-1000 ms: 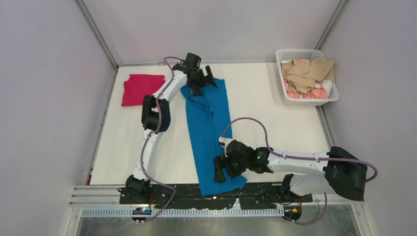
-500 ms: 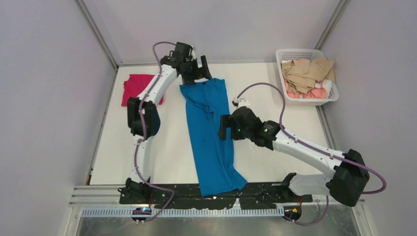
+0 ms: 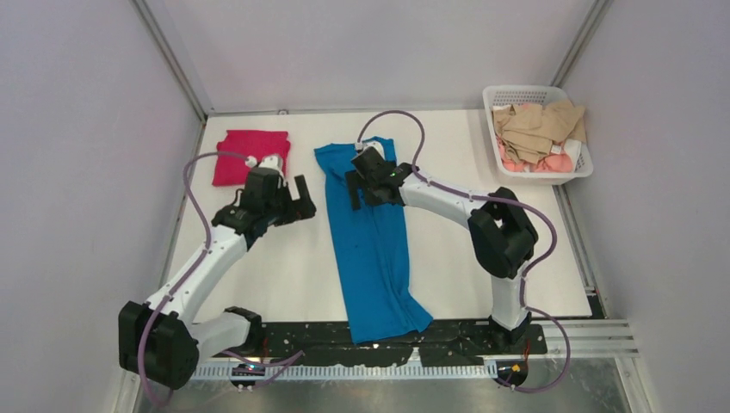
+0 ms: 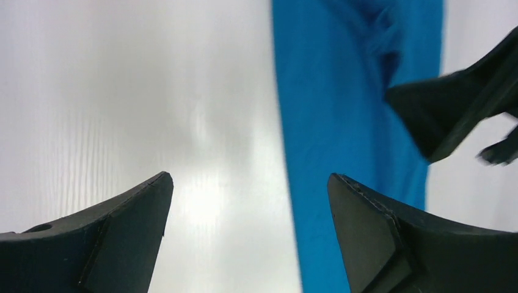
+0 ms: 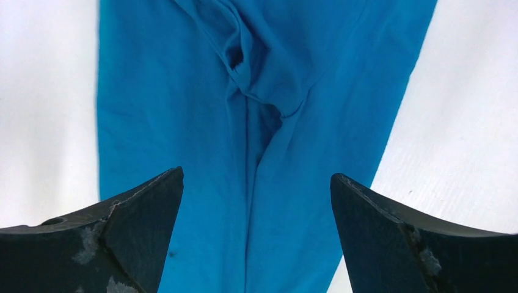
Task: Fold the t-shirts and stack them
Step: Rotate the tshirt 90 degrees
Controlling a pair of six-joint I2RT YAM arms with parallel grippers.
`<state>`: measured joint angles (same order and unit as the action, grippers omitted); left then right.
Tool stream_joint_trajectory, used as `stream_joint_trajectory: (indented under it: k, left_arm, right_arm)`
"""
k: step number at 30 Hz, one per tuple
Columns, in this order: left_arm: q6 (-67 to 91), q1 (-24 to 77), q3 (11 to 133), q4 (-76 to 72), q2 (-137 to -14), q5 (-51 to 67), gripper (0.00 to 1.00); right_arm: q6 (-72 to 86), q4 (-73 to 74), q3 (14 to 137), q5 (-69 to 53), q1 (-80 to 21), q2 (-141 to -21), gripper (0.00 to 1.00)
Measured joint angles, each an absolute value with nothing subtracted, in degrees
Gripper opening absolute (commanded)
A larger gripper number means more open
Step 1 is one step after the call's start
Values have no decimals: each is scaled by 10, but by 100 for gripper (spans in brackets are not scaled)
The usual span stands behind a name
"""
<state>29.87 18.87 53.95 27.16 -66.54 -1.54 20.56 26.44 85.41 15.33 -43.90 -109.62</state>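
The blue t-shirt [image 3: 372, 249] lies down the middle of the table as a long narrow strip, creased along its length. The magenta-red t-shirt [image 3: 248, 155] lies folded at the far left. My left gripper [image 3: 295, 201] hovers open over bare table just left of the blue strip, between the two shirts. In the left wrist view the left gripper [image 4: 247, 183] holds nothing, with the blue t-shirt [image 4: 354, 122] to its right. My right gripper [image 3: 363, 194] stands open above the strip's far part. The right gripper [image 5: 256, 180] looks down on the blue t-shirt [image 5: 275, 91].
A white basket [image 3: 525, 89] of beige and pink clothes stands at the far right corner. Walls close in the table on three sides. One right-gripper finger [image 4: 452, 116] shows in the left wrist view.
The left arm has pulled back from the blue shirt's far end to its left side. The right arm has swung from the near end up to the far part. Both stayed open.
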Motion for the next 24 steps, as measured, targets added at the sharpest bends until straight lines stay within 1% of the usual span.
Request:
stream_joint_trajectory:
  k: [3, 8, 13, 16, 19, 24]
  left_arm:
    - [314, 188, 435, 273, -620, -35, 100]
    - [344, 188, 357, 252, -558, -39, 100]
    - [363, 188, 334, 225, -540, -33, 99]
    - [371, 188, 334, 215, -540, -31, 100]
    - [373, 188, 334, 206, -540, -30, 100]
    - [373, 188, 334, 199, -543, -32, 99]
  right_arm:
    - [207, 285, 856, 156, -444, -1134, 95]
    - [213, 303, 863, 154, -460, -1186, 95]
    - [240, 302, 907, 142, -464, -1219, 95]
    - [259, 319, 955, 145, -464, -1252, 95]
    - [281, 357, 1028, 161, -464, -1295, 98]
    - [307, 411, 1162, 179, -460, -1372, 96]
